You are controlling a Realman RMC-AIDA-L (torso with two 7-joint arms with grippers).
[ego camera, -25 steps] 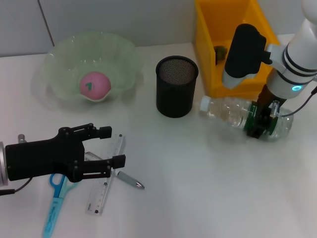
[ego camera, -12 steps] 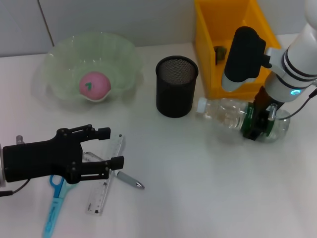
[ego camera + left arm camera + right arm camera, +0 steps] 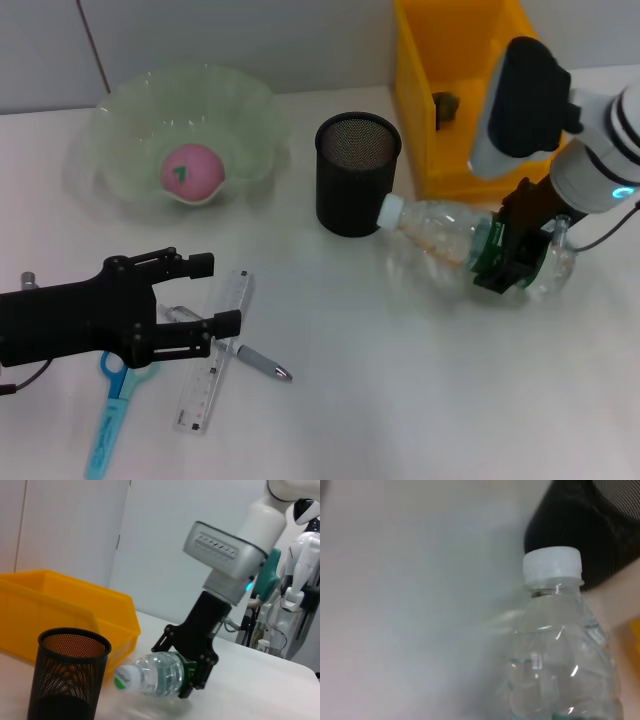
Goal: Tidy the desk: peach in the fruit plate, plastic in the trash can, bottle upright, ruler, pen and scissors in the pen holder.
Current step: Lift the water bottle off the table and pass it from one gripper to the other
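Count on the desk [image 3: 400, 400]: one clear plastic bottle [image 3: 440, 228] with one white cap [image 3: 390, 210]; one black mesh pen holder [image 3: 357, 173]; one yellow bin [image 3: 455, 90], holding one small dark item [image 3: 446, 104] that cannot be identified; one translucent green fruit plate [image 3: 180, 125], containing one pink peach [image 3: 192, 171]; one clear ruler [image 3: 213, 365]; one grey pen [image 3: 255, 361]; one pair of blue-handled scissors [image 3: 108, 412]. Grippers in view: two, the left gripper [image 3: 212, 294] and the right gripper [image 3: 508, 255].
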